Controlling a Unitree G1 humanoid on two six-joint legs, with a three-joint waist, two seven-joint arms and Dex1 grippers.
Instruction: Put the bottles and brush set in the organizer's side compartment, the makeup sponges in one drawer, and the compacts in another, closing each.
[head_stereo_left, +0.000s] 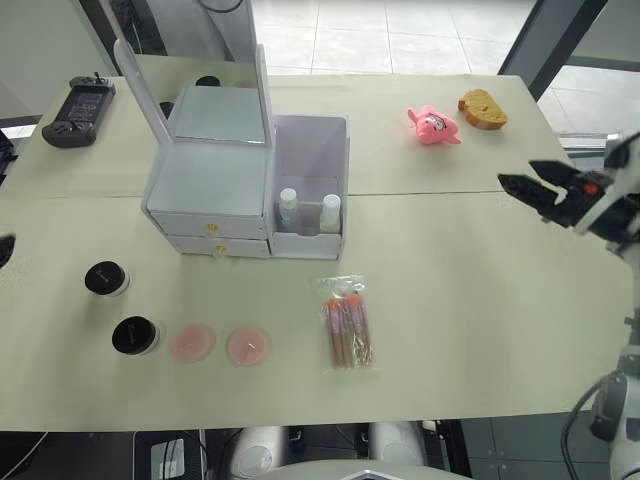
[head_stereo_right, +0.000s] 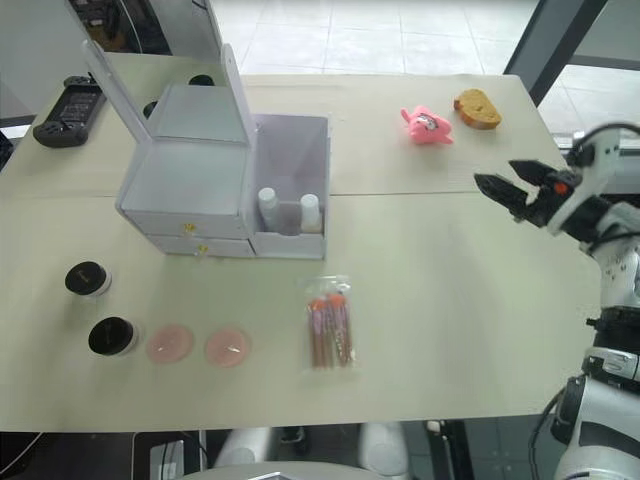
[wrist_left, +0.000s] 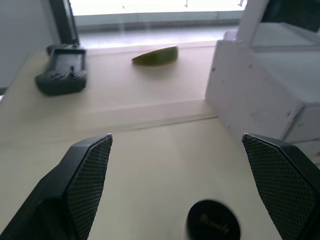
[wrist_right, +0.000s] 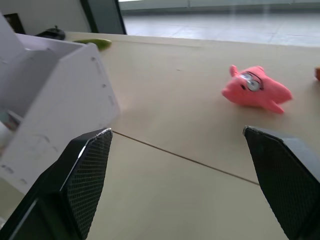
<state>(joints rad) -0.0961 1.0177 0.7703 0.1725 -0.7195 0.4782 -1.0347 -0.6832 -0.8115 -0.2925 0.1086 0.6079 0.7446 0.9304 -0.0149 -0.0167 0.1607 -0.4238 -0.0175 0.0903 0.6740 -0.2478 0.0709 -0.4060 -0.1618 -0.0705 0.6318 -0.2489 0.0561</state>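
The organizer (head_stereo_left: 205, 185) stands at the back left with its mirror lid raised and both drawers shut. Its side compartment (head_stereo_left: 312, 150) holds the two bottles (head_stereo_left: 288, 207) (head_stereo_left: 330, 212) upright. In front of it the brush set (head_stereo_left: 347, 328) lies flat on the table. Two pink makeup sponges (head_stereo_left: 192, 342) (head_stereo_left: 248, 346) lie near the front edge, and the two black-lidded compacts (head_stereo_left: 106, 279) (head_stereo_left: 135, 336) sit to their left. My right gripper (head_stereo_left: 520, 176) hovers open and empty at the far right. My left gripper (wrist_left: 176, 140) is open above a compact (wrist_left: 214, 226), left of the organizer.
A pink plush toy (head_stereo_left: 433, 125) and an orange bread-like piece (head_stereo_left: 482, 109) lie at the back right. A black handheld device (head_stereo_left: 78, 111) rests at the back left, with a green object (wrist_left: 156, 55) behind the organizer.
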